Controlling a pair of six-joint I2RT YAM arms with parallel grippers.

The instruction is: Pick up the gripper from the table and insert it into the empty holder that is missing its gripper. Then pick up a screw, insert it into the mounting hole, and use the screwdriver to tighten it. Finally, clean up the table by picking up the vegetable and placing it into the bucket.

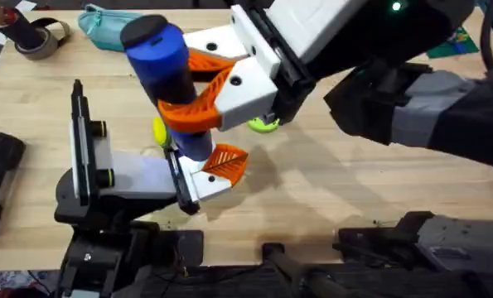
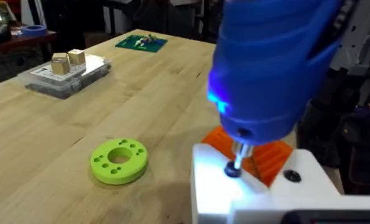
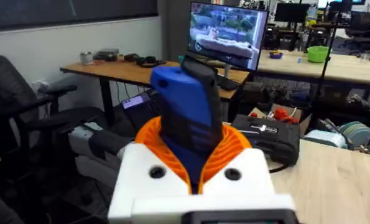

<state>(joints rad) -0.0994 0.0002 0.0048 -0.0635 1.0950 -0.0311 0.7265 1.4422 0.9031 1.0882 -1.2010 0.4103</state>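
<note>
Right gripper [image 1: 198, 89], reaching over from the right to mid worktop [image 1: 354, 190], is clamped on the screwdriver [image 1: 165, 70]: orange pads [image 1: 188, 116] pressed to both sides of the blue body, upright w/ black cap on top. Its bit [image 2: 235, 160] sits on a screw head in the white part [image 2: 259, 193] w/ orange ribbed pad [image 1: 228, 160], held in the black holder [image 1: 89, 178] near left. Green ring [image 2: 119, 161] lies just beside on worktop. Left gripper: can't tell its state.

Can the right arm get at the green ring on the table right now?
Probably not yet. The right gripper is shut on the screwdriver, whose tip sits on a screw. The green ring lies uncovered beside it.
</note>
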